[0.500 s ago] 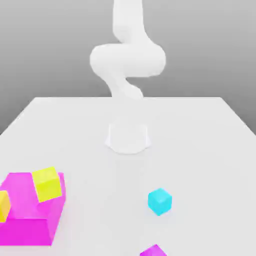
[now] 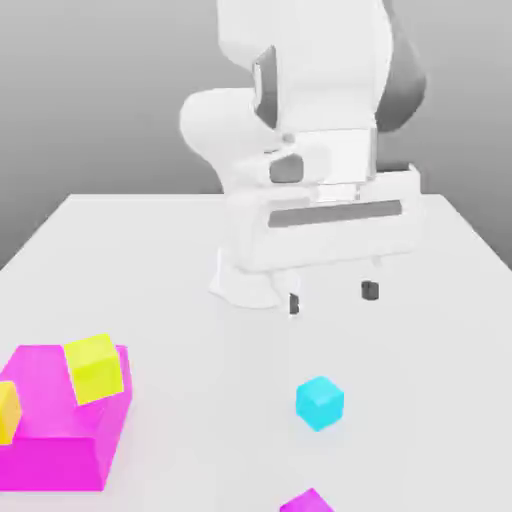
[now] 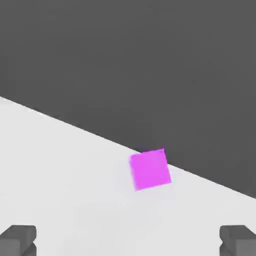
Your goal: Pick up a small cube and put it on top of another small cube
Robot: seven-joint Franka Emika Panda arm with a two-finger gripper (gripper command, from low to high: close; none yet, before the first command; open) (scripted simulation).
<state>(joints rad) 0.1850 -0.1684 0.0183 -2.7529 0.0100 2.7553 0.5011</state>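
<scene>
Exterior view: white two-finger gripper (image 2: 331, 297) hangs high above the white table (image 2: 150, 260), jaws spread wide, nothing between them. Dark fingertips (image 2: 370, 291) well clear of the surface.

Small bright cyan cube with plain faces (image 2: 319, 403) sits alone on bare table, below the gripper and nearer the camera, one corner turned toward the viewer. Small lime-yellow plain cube (image 2: 96, 367) rests tilted on a big magenta block (image 2: 62, 415) well off toward the exterior view's left. A second yellowish piece (image 2: 8, 411) shows at the frame edge on the same block. Small magenta cube (image 2: 308, 502) partly cut off at the bottom edge; the hand view shows it (image 3: 150, 169) close to the table's edge, between the two fingertip pads (image 3: 19, 239).

Handling, as a judgement: cyan cube looks rigid, light, smooth-faced, probably a bit slick. Best hold is across two opposite flat faces, mid-height, jaws squared to those faces rather than to the corners, so the wrist likely needs turning to match. Yellow cube's tilt makes it an awkward landing spot.
</scene>
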